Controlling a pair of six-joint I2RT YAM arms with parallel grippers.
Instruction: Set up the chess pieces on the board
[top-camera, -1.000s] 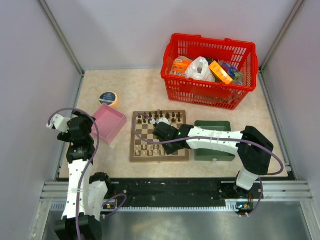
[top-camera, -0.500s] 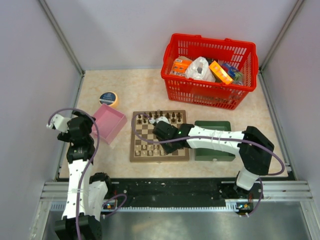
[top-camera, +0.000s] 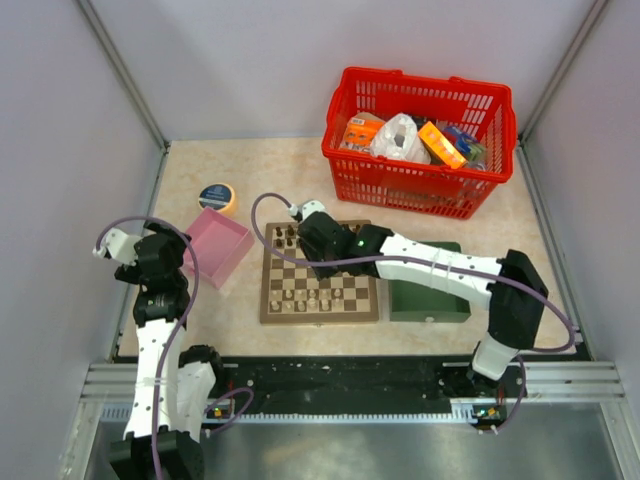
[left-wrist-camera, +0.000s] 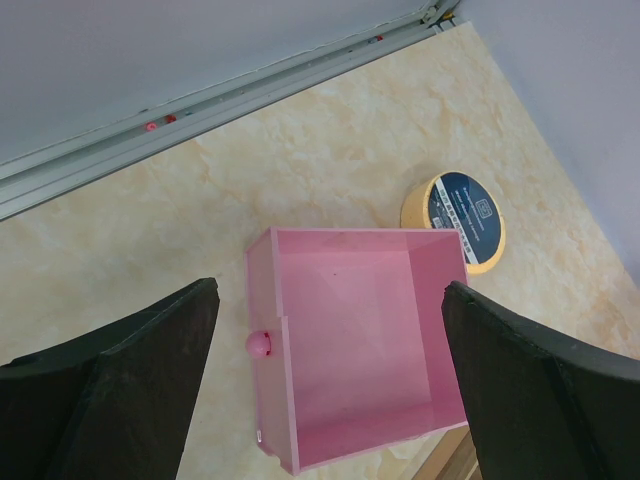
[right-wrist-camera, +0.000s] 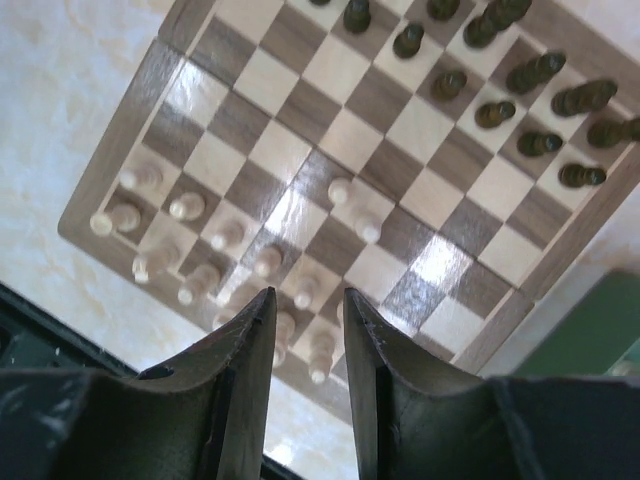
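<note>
Right jaws shifted farther over checkered board, slightly apart (empty), left jaws wide, cream pieces nearside

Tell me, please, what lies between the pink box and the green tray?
The board, with chess pieces standing on it, lies between the pink box and the green tray; the top view shows this.

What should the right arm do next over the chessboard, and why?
Probably lower toward one of the two stray cream pieces standing mid-board, to carry it home: the right jaws hang empty and slightly parted above the board, while the other cream pieces crowd the two rows at its near edge.
</note>
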